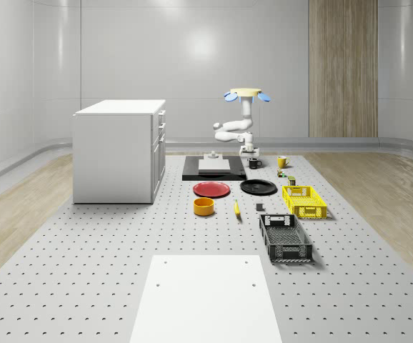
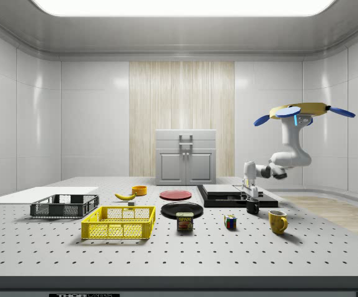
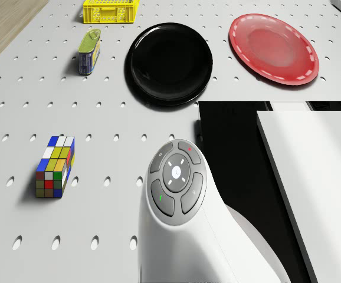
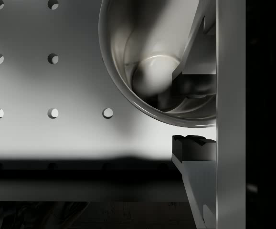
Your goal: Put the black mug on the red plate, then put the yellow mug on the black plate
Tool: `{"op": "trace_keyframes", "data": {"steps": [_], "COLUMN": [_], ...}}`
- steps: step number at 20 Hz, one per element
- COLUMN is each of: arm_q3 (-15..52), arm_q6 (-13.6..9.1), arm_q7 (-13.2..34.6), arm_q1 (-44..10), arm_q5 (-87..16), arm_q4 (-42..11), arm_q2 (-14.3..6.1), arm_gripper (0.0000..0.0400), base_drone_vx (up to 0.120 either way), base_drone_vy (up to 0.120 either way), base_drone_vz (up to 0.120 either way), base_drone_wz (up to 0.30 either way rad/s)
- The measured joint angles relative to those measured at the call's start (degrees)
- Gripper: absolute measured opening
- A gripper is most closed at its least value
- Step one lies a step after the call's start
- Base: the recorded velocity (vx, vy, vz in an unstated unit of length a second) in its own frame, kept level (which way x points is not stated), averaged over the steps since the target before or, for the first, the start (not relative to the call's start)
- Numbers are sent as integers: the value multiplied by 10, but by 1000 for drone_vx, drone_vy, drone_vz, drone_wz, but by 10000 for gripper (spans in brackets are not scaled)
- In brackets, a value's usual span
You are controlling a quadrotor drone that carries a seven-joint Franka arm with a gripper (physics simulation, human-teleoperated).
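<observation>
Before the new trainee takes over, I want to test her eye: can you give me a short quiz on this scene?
1. True or false: the yellow mug stands on the black plate.
2. The drone hovers beyond the table's end. Which thing is the claw lowered onto? A: black mug. B: yellow crate. C: orange bowl.
3. What colour is the other plate, lying bare beside the black one?

Key: 1 false, the mug stands on the table, apart from it. 2 A, one finger inside the rim, one outside. 3 red, the red plate.
</observation>
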Motion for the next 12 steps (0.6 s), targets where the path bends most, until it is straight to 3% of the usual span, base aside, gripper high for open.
{"op": "trace_keyframes", "data": {"steps": [2, 12], "arm_q3": [10, 53], "arm_q6": [-3, -9], "arm_q7": [2, 11], "arm_q1": [-1, -6], "arm_q5": [10, 54], "arm_q4": [-3, -11], "arm_q2": [-1, -9], "arm_gripper": [111, 110], "base_drone_vx": [0, 4], "base_drone_vy": [0, -8], "base_drone_vz": [20, 120], "base_drone_wz": [0, 0]}}
